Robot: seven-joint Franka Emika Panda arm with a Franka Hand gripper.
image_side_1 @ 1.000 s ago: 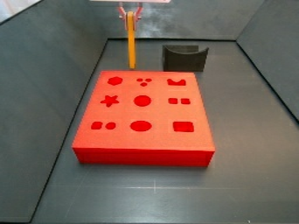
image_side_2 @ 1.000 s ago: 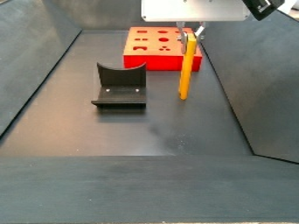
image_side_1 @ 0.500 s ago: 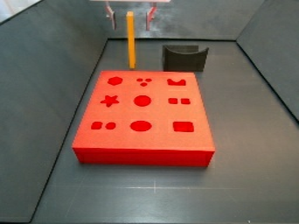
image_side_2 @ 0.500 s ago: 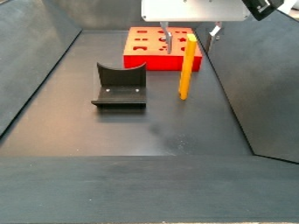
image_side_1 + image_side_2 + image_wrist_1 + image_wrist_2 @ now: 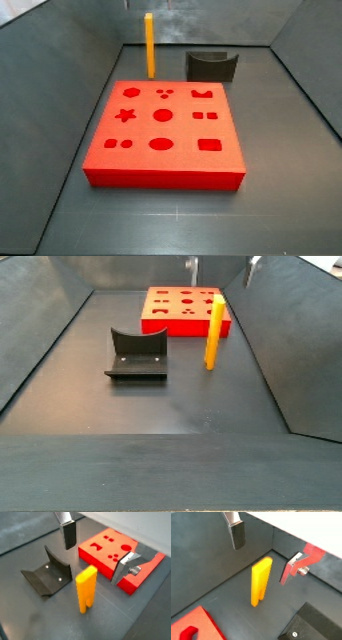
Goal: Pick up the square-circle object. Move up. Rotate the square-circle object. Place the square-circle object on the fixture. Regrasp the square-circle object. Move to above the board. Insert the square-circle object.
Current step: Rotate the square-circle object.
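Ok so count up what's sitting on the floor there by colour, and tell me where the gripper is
Yellow-orange: 1, the square-circle object, standing upright.
Red: 1, the board.
Dark grey-black: 1, the fixture.
Total: 3.
The gripper is open above the square-circle object, its fingers either side and holding nothing.

From my remote desk: both side views look down along the floor from opposite ends, sharing the board (image 5: 163, 130) and fixture (image 5: 135, 353). Both wrist views look down close past the gripper (image 5: 95, 551), its fingers spread.
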